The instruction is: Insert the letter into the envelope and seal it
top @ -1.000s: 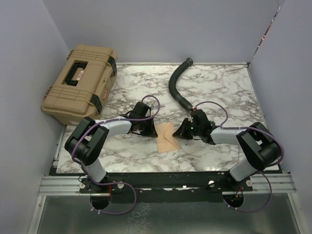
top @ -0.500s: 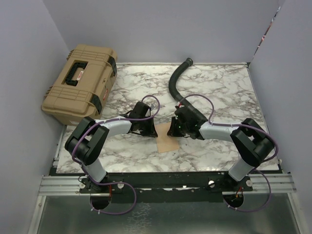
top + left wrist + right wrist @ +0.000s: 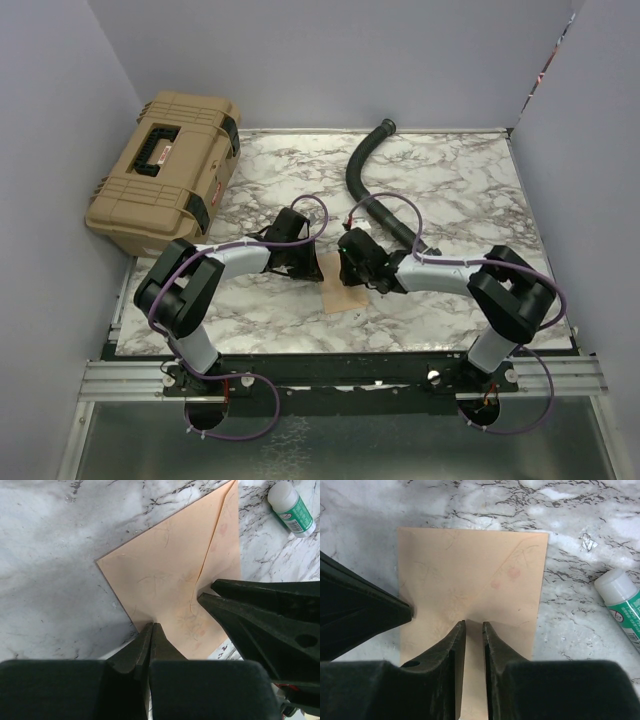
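Leftward across the marble worktop (image 3: 450, 180) went the right claw (image 3: 473, 625), which a second before had sat off the right side of the envelope (image 3: 470, 570) and now hung over it; the left claw (image 3: 151, 626) had not shifted. A tan hard case (image 3: 160, 175) with black latches sat at the worktop's far left corner, and a black ribbed hose (image 3: 362, 165) curved down from the far edge toward the middle. Between the two claws the envelope lay flat near the front centre of the worktop, its flap folded down so that a diagonal seam crossed the brown face. The left claw was closed, fingers pressed together, its tips touching the envelope's edge; whether it pinched the paper could not be told. The right claw's fingers stood slightly parted with nothing between them, the envelope showing through the narrow gap. A small white bottle with a green label (image 3: 622, 602) lay on its side just beside the envelope.
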`<state>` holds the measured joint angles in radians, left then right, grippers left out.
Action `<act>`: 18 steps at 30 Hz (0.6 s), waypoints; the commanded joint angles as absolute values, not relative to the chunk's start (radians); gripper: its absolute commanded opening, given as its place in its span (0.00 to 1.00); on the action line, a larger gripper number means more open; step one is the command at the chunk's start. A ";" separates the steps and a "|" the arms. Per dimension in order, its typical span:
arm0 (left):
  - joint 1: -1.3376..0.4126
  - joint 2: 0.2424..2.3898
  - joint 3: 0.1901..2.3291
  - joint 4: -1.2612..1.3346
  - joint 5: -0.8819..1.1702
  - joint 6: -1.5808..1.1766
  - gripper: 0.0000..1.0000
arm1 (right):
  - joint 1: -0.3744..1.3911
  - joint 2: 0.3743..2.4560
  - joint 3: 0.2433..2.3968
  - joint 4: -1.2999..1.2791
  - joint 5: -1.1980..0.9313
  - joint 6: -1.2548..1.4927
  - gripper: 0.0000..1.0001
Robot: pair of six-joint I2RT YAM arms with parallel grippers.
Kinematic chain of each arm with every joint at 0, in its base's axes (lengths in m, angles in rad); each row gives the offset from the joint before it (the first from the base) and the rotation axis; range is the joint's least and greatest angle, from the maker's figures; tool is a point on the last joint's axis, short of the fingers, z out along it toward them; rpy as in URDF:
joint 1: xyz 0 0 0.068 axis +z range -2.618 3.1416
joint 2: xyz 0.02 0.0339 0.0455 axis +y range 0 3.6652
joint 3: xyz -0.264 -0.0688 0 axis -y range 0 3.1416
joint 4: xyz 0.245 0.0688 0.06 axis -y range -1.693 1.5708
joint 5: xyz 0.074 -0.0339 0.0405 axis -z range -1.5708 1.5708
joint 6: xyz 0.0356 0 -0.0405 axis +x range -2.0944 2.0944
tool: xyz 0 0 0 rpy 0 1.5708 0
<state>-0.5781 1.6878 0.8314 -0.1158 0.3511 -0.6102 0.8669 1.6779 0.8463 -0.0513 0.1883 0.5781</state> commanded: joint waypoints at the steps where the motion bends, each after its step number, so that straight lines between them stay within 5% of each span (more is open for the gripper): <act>1: -0.583 1.766 0.807 -0.190 0.244 -0.581 0.00 | 0.909 1.744 0.814 -0.171 0.227 0.519 0.25; 18: -0.571 1.787 0.814 -0.198 0.242 -0.589 0.00 | 1.015 1.783 0.824 -0.281 0.326 0.528 0.25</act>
<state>-0.5743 1.6985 0.8440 -0.1329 0.3573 -0.6182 0.9806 1.7248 0.8963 -0.0990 0.3904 0.5079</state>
